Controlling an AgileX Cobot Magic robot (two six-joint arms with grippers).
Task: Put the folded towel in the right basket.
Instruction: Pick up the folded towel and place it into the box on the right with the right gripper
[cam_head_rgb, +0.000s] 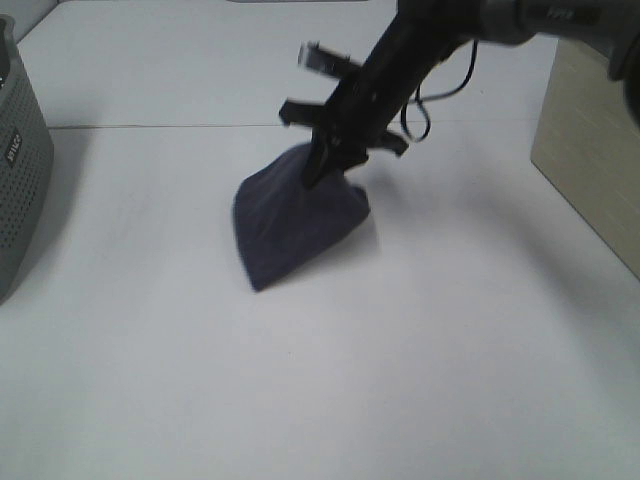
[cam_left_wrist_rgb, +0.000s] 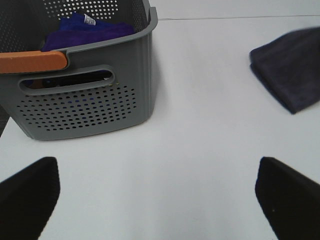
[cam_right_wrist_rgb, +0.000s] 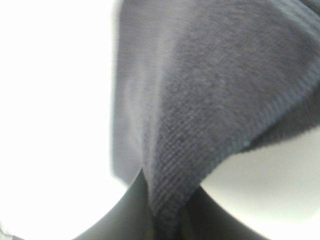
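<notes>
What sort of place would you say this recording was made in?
Most likely a robotics lab test bench rather than a home: a plain white table, a grey perforated basket with purple cloth inside, and the right end effector pinching a dark towel.

Dark grey-blue folded towel (cam_head_rgb: 290, 225), top edge tight in the right hand (cam_head_rgb: 320, 168), pointed corner downward.

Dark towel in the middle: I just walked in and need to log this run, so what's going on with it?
The right gripper is shut on the folded towel, pinching its top so the cloth tents up over the table. The left gripper hangs open, facing the grey basket, which holds a purple cloth. The towel is not yet in any basket.
</notes>
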